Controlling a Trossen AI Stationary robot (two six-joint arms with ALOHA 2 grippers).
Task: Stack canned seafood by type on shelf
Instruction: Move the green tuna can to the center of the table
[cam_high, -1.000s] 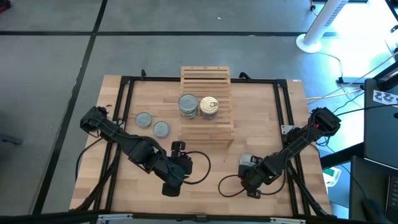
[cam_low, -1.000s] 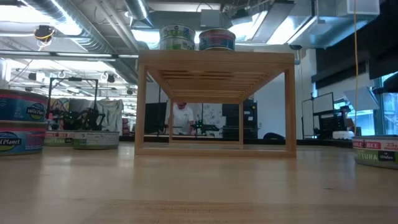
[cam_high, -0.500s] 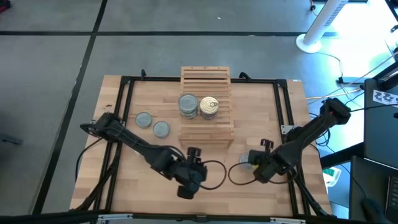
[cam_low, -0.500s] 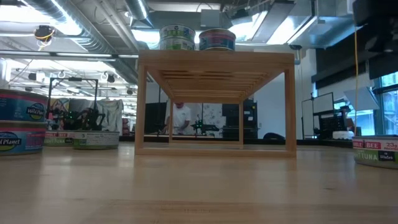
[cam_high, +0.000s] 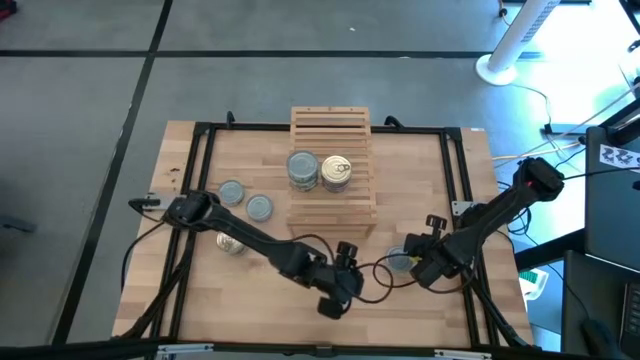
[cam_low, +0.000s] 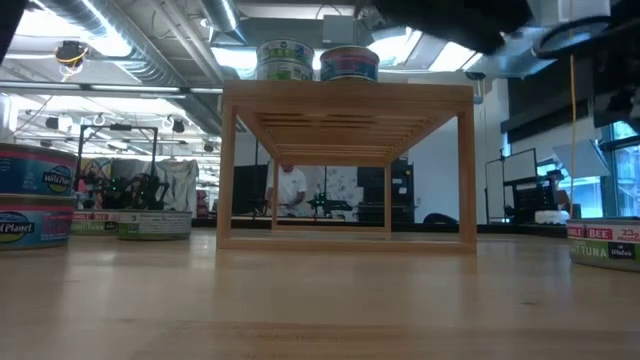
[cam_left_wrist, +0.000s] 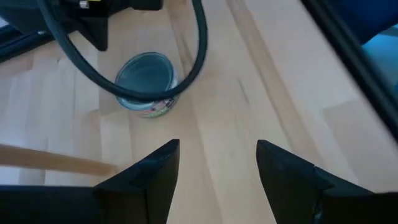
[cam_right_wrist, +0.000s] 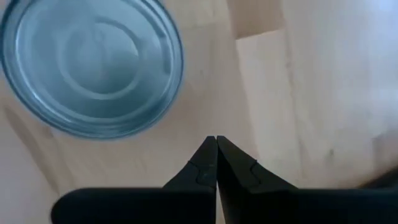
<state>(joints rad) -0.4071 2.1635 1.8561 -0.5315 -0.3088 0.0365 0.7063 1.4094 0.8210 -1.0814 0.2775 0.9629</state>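
Observation:
The slatted wooden shelf (cam_high: 333, 170) stands mid-table. On it, side by side, are a grey-blue-topped stack of tins (cam_high: 303, 170) and a golden-topped tin (cam_high: 337, 172). Two grey-blue tins (cam_high: 231, 193) (cam_high: 259, 207) and a golden one (cam_high: 232, 245) rest on the table at the left. Another grey-blue tin (cam_high: 399, 261) (cam_right_wrist: 93, 65) sits near right. My right gripper (cam_right_wrist: 216, 146) is shut and points down just beside it, touching nothing. My left gripper (cam_left_wrist: 217, 162) is open, low over the near middle, facing that tin (cam_left_wrist: 144, 84) from a distance.
A black frame (cam_high: 455, 175) borders the tabletop. A black cable (cam_high: 380, 275) from the right arm loops between my left gripper and the near-right tin. In the low view the shelf (cam_low: 345, 165) stands on legs with open space beneath; bare wood lies near it.
My left gripper has swept along the near edge toward the table's right, sinking and rolling, and uncovered the golden tin at the left. My right gripper has drawn back from the near edge toward the far right and tipped steeper downward beside the grey-blue tin. No tin has moved.

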